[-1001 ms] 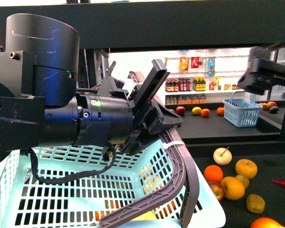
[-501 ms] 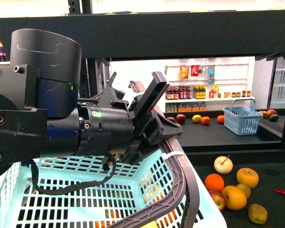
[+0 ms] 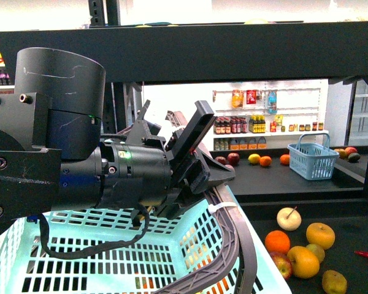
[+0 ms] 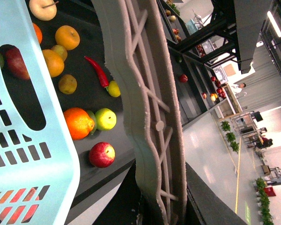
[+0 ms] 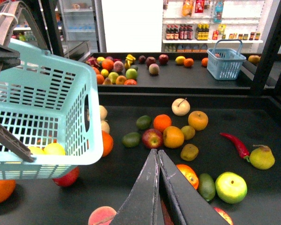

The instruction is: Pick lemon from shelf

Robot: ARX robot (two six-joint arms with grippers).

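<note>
Lemon [image 5: 262,157] first: judging by colour and size, it is the small yellow fruit on the dark shelf [image 5: 122,180] tray, touching the tail end of the red chili [image 5: 234,145]. The green apple [image 5: 231,186] sits just beside it on the near side. Taking the robot's facing as twelve, it lies at roughly two o'clock from the right gripper [image 5: 156,152]. That gripper's two fingers are pressed together with nothing between them, and it hangs well apart from the fruit. Spread the fingers before you travel, not over the target. Swing toward two o'clock and come down from above, so the chili and the apple are not shoved. Set the fingers either side of the fruit across its narrower width. Close gently, since the smooth skin will likely slip or roll if it is pinched off-centre. Keep the left gripper [image 3: 199,156] as it is: it is clamped on the grey basket handle [image 3: 231,222], holding the pale blue basket [image 3: 260,260] at about ten o'clock, clear of your path.
</note>
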